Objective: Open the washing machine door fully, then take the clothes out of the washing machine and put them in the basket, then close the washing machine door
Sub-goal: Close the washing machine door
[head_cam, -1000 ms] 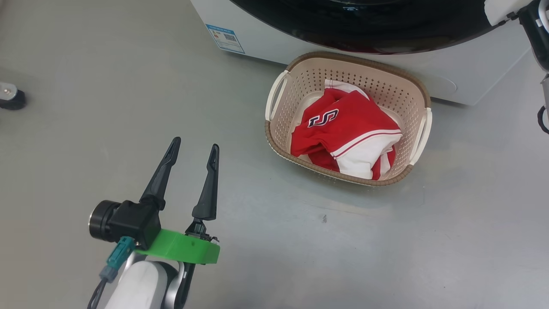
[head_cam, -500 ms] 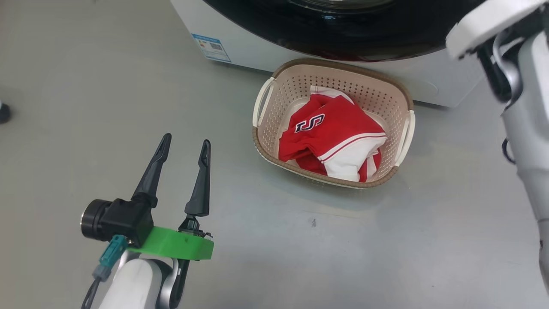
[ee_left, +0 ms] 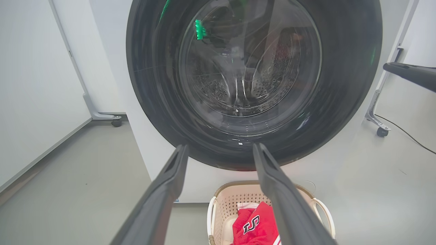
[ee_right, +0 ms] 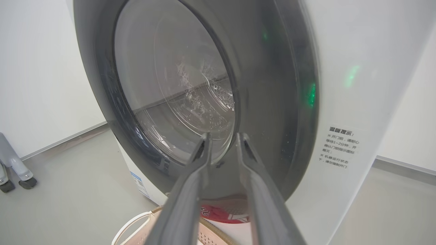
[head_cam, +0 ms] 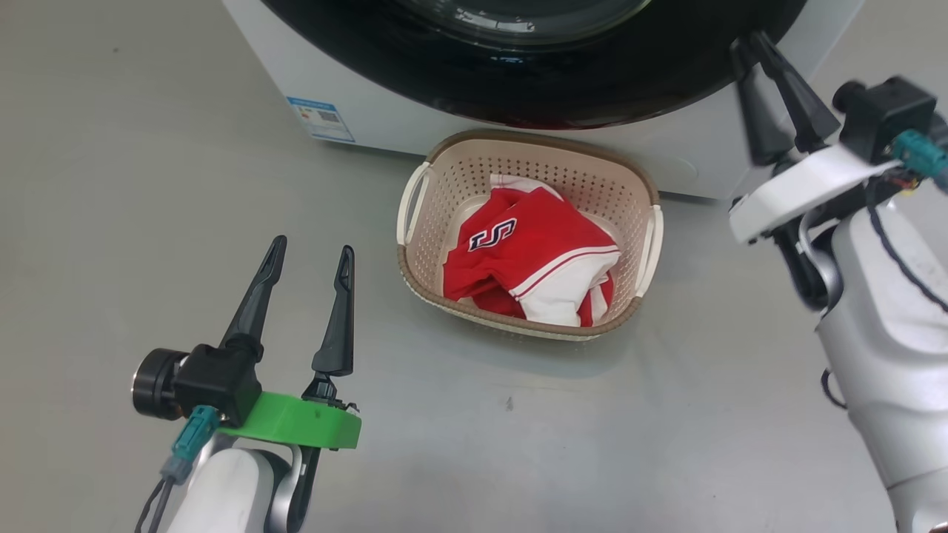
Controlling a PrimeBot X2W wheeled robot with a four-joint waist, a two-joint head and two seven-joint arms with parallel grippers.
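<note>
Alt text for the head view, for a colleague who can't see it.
Red and white clothes lie in the cream basket on the floor, in front of the white washing machine and its black-rimmed door. The left pincer hangs open at lower left; the right pincer sits by the door's rim.

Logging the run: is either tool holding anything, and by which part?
Nothing is held. The left tool is open; the right tool is slightly open, its gap empty, near the washing machine door. The clothes lie in the basket.
</note>
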